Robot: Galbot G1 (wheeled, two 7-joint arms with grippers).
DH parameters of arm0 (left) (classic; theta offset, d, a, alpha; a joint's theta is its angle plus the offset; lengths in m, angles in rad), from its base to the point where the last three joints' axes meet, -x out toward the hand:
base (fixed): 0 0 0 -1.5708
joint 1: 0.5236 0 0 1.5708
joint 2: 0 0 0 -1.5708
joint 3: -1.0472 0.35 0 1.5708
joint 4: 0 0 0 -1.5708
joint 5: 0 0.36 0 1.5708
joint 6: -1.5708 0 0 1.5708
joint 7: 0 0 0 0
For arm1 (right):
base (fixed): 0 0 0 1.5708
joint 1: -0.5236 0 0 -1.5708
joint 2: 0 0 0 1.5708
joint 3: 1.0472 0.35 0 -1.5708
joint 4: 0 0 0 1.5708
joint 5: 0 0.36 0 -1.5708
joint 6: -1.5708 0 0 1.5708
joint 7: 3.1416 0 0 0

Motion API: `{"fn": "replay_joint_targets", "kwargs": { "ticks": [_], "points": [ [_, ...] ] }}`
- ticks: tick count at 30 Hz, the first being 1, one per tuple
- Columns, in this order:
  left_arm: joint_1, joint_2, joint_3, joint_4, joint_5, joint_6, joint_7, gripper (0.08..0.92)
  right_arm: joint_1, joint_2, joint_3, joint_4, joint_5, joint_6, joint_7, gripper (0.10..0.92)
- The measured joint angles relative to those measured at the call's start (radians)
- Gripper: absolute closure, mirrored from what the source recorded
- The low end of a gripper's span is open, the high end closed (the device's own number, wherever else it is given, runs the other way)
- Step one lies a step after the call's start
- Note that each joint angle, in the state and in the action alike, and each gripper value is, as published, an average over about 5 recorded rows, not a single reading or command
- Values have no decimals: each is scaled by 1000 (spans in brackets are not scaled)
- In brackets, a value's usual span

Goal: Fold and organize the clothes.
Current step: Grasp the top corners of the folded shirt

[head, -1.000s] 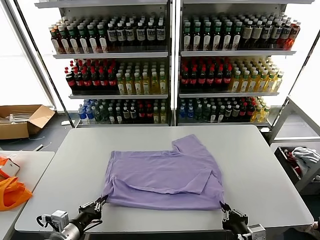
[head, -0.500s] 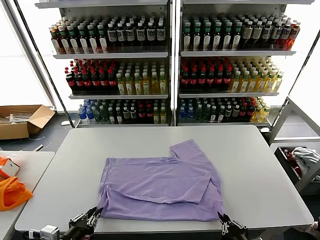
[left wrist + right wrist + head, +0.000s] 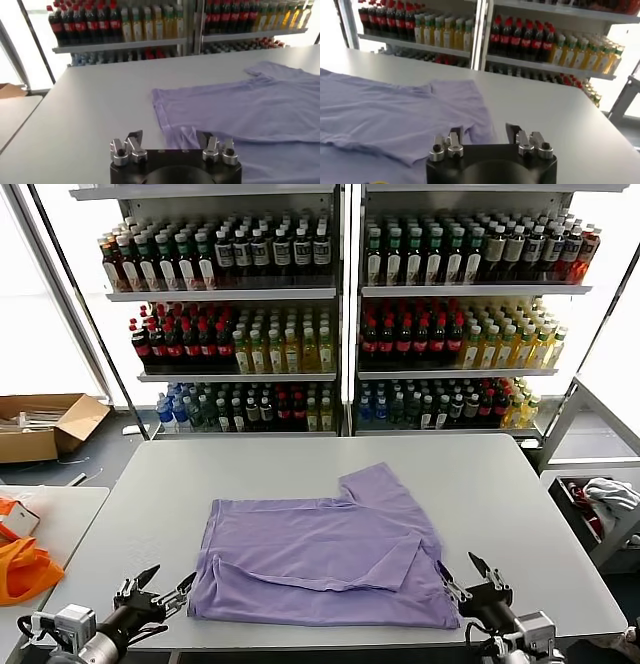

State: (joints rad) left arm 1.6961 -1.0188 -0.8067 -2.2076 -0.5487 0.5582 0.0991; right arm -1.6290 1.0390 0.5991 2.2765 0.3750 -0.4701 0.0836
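One table [image 3: 520, 514] holds one purple shirt [image 3: 320, 559], half folded near my edge. My left gripper [image 3: 152, 590] and right gripper [image 3: 470, 579] sit at its front corners, fingers spread, holding nothing. If I bump the soft cloth, I think the fold could slide apart.

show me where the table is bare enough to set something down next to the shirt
Bare table runs right of the T-shirt, along the far edge behind it, and on its left. The near edge is crowded: left gripper and right gripper, both open, flank the hem.
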Motion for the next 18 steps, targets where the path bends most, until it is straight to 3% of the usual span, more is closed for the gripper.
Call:
{"fn": "replay_joint_targets", "kwargs": {
  "ticks": [6, 18],
  "points": [
    [-138, 85, 59, 102, -48, -10, 28, 179, 245, -16, -46, -132, 36, -44, -60, 218],
    [-502, 152, 283, 409, -81, -19, 72, 177, 729, 6, -248, -541, 52, -84, -259, 202]
  ]
}}
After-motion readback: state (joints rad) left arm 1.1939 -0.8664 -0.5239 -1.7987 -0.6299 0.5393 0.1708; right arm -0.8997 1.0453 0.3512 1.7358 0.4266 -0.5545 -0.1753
